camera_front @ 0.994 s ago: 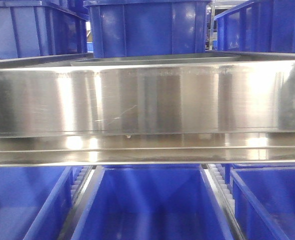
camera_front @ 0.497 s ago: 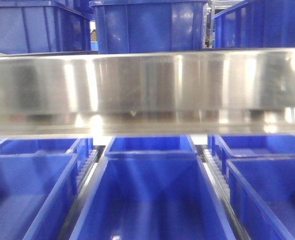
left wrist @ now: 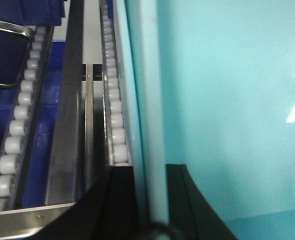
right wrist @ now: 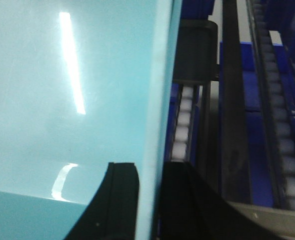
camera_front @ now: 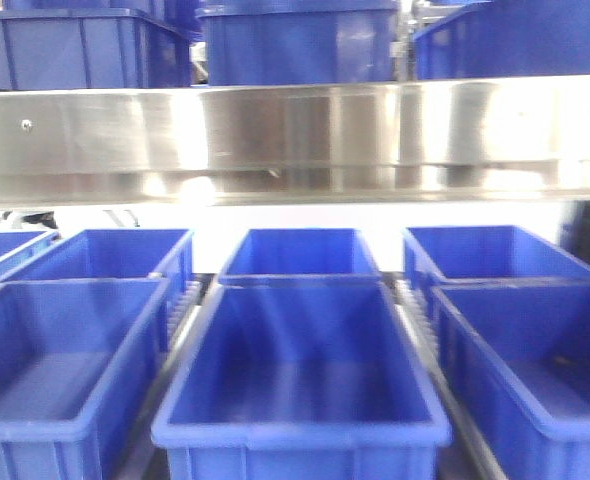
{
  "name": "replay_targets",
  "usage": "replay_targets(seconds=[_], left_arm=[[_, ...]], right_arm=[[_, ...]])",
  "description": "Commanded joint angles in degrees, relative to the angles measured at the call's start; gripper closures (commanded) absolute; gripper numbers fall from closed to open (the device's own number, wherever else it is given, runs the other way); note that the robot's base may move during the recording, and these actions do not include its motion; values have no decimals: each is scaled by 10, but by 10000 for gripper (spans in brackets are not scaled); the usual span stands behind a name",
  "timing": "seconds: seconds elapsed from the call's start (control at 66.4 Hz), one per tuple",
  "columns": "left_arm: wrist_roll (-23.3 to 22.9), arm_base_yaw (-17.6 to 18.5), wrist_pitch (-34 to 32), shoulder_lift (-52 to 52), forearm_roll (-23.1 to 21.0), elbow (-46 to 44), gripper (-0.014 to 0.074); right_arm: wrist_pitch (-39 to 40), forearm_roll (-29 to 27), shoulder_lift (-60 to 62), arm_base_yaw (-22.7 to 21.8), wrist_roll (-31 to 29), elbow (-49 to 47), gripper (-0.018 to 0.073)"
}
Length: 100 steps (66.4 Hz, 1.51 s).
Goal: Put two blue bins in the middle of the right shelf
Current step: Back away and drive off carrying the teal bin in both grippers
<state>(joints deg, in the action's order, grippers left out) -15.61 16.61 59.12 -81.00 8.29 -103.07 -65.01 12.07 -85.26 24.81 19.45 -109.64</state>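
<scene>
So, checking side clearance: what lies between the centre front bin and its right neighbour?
A white-roller track runs there; the front-facing view shows it.

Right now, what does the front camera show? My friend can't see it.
Open blue bins sit in three rows side by side, with the middle bin nearest the camera. A shiny steel shelf edge runs across above them, and upper bins stand on it.
</scene>
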Motion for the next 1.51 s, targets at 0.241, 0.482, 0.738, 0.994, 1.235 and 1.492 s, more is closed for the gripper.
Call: replay_targets(seconds=[0.241, 0.482, 0.738, 0.994, 1.235, 1.492], left_arm=[[6, -2, -58, 10, 24, -10, 707], [6, -2, -58, 10, 24, -10, 707], [6, -2, -58, 10, 24, -10, 707], [6, -2, -59, 10, 24, -10, 707], [6, -2, -59, 10, 24, -10, 707], [6, -2, -59, 10, 24, -10, 707]], right_arm=[[25, 22, 13, -3, -10, -11, 724], [25, 22, 13, -3, -10, -11, 724], [25, 22, 13, -3, -10, -11, 724], [25, 22, 13, -3, -10, -11, 724], [25, 22, 13, -3, -10, -11, 724], [25, 22, 13, -3, -10, -11, 724]])
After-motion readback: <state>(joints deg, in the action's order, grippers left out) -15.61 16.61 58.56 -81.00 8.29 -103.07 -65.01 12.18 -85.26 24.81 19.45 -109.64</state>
